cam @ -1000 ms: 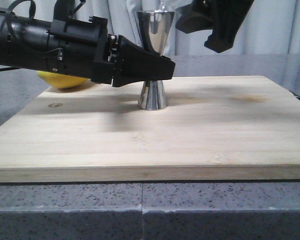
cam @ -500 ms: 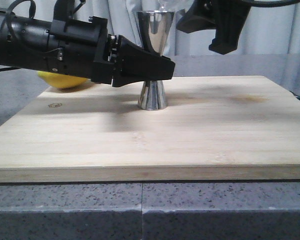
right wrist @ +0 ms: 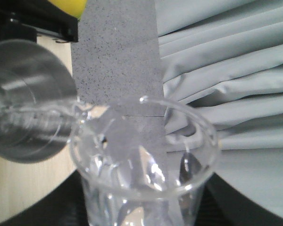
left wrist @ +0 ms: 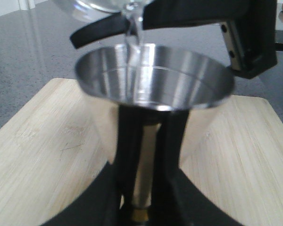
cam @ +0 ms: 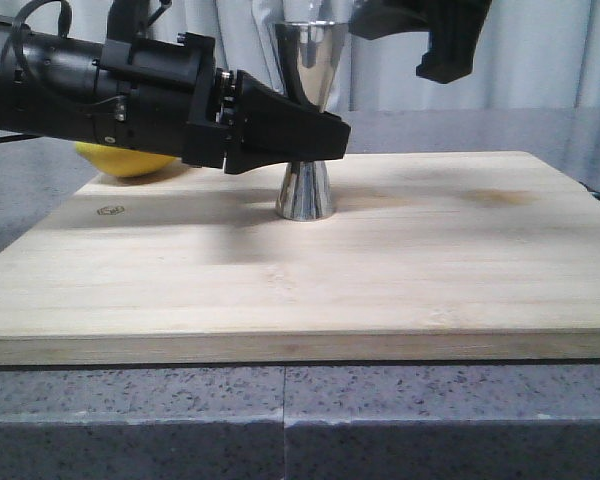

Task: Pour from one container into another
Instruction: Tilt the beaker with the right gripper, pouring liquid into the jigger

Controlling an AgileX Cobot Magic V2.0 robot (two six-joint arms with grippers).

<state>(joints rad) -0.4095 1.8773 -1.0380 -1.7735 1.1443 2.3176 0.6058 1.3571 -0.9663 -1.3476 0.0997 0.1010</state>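
Note:
The steel jigger (cam: 308, 110) stands upright on the wooden board (cam: 310, 270). My left gripper (cam: 320, 135) is shut on its narrow waist, the gold band (left wrist: 140, 215) showing between the fingers. The clear glass beaker (right wrist: 141, 155) is tilted above the jigger's upper cup (left wrist: 153, 75), held in my right gripper (cam: 420, 30), which is shut on it. A thin stream of clear liquid (left wrist: 132, 35) runs from the beaker's lip (right wrist: 80, 106) into the cup. In the front view most of the beaker is out of frame, above the top edge.
A yellow lemon (cam: 125, 160) lies behind my left arm at the board's far left corner. Grey speckled counter (cam: 280, 420) surrounds the board. Pale curtains (right wrist: 226, 70) hang at the back.
My right gripper has risen and shifted slightly left over the jigger, but the beaker's lip is still in the front view. The left arm and jigger have not moved.

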